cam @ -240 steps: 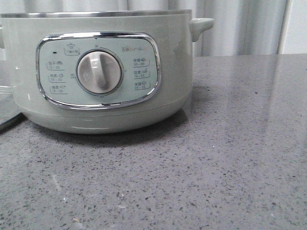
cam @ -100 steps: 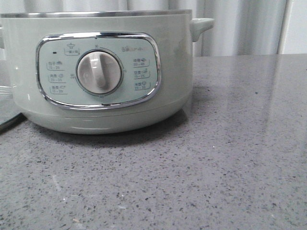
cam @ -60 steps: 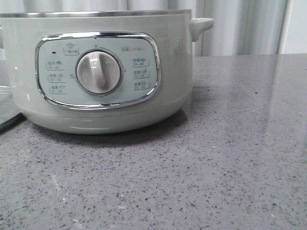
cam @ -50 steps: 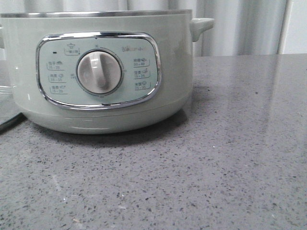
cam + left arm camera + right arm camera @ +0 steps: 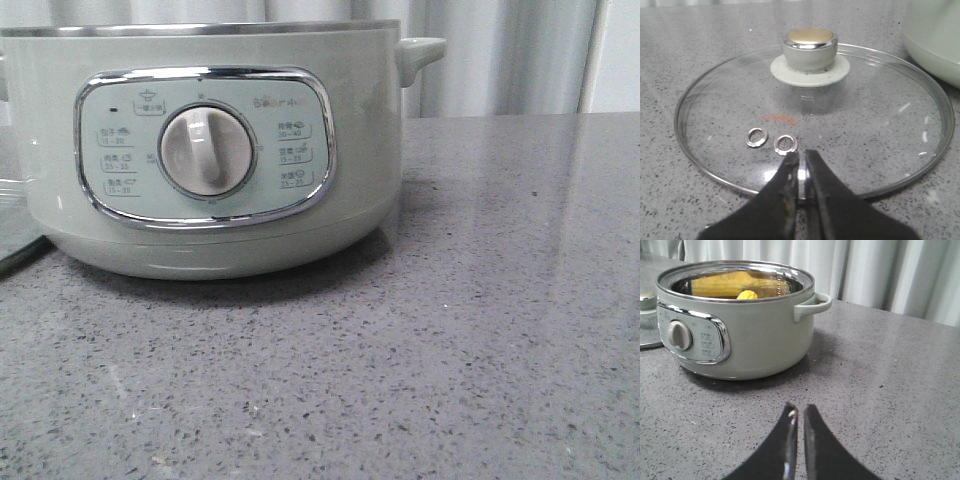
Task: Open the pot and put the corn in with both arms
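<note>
The pale green pot stands uncovered on the grey table, steel rim bare. In the right wrist view the pot holds the yellow corn, whose reflection shows on the inner wall. The glass lid, with its green and gold knob, lies flat on the table beside the pot. My left gripper hovers over the lid's near edge, shut and empty. My right gripper is shut over bare table, well short of the pot. Neither gripper shows in the front view.
Two small metal rings sit in the lid's glass just ahead of my left fingertips. The lid's edge peeks in at the pot's left. Pale curtains hang behind the grey speckled table.
</note>
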Robot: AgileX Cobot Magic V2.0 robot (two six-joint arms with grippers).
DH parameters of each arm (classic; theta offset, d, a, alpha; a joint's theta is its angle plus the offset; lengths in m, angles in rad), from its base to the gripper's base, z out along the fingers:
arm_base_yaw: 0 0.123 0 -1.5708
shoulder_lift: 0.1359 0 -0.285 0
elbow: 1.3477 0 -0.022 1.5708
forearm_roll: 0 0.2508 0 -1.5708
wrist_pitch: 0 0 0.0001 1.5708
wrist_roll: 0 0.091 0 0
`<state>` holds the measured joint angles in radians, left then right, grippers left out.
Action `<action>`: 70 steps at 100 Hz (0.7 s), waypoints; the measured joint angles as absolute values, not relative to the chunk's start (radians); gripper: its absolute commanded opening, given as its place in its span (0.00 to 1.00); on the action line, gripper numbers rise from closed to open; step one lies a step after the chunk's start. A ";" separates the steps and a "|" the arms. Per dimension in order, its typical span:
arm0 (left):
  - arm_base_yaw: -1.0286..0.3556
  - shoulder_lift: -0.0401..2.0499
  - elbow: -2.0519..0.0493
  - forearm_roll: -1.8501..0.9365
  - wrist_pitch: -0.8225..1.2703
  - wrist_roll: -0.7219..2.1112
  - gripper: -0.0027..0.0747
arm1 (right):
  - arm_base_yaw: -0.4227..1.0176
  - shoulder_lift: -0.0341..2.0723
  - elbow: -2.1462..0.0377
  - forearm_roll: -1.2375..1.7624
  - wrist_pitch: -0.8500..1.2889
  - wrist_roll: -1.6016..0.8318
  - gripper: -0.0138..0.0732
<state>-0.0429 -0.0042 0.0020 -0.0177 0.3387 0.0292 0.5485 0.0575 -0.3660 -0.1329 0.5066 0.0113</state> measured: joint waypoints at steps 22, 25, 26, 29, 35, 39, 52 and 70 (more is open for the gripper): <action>-0.043 -0.004 0.002 -0.018 0.339 0.029 0.01 | 0.536 0.058 -0.362 -0.133 0.507 0.011 0.10; -0.043 -0.004 0.002 -0.018 0.339 0.029 0.01 | 0.521 0.057 -0.354 -0.133 0.503 0.011 0.10; -0.043 -0.004 0.002 -0.018 0.339 0.029 0.01 | 0.518 0.057 -0.355 -0.133 0.503 0.011 0.10; -0.043 -0.004 0.002 -0.018 0.339 0.029 0.01 | 0.495 0.057 -0.346 -0.133 0.497 0.011 0.10; -0.043 -0.004 0.002 -0.018 0.339 0.029 0.01 | 0.444 0.057 -0.329 -0.133 0.487 0.011 0.10; -0.043 -0.004 0.002 -0.018 0.339 0.029 0.01 | 0.397 0.057 -0.307 -0.133 0.476 0.011 0.10; -0.043 -0.004 0.002 -0.018 0.339 0.029 0.01 | 0.224 0.057 -0.216 -0.133 0.377 0.011 0.10; -0.043 -0.004 0.002 -0.018 0.339 0.029 0.01 | 0.007 0.057 -0.031 -0.119 0.031 0.014 0.10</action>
<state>-0.0429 -0.0042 0.0020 -0.0177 0.3387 0.0292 0.0073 0.0568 -0.0308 -0.1187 0.0313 0.0139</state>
